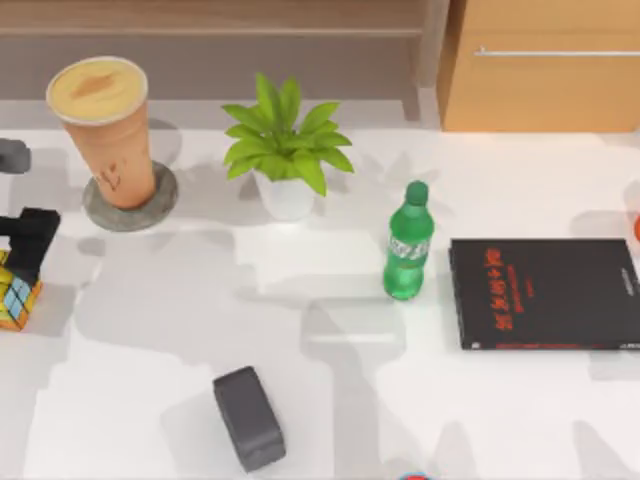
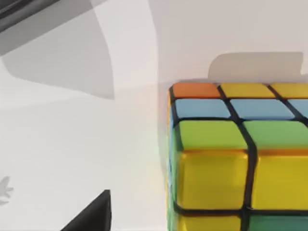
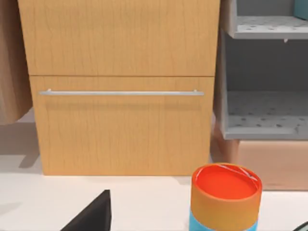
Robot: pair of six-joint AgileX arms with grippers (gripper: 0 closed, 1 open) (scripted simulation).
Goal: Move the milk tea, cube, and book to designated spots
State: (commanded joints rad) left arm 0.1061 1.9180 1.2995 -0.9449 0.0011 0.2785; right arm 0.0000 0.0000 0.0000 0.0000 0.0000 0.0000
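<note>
On the white bench (image 1: 330, 400), the thin black book (image 1: 548, 292) with red characters lies flat at the right edge, partly cut off there. The milk tea (image 1: 103, 125), a tall orange-brown cup with a creamy tan top and a small dark mark, stands upright on the round grey coaster (image 1: 130, 205) near the back left corner. At the left edge the left gripper (image 1: 25, 262), black and reaching in from the side, sits right at the cube (image 1: 17, 292), whose yellow, blue and orange squares are half cut off; whether its fingers clasp the cube cannot be told. The left wrist view shows the cube (image 2: 240, 159) close up, with green squares too. The right wrist view faces a wooden drawer cabinet (image 3: 120, 86) and an orange-topped can (image 3: 225, 197); how wide the right claw stands cannot be told.
</note>
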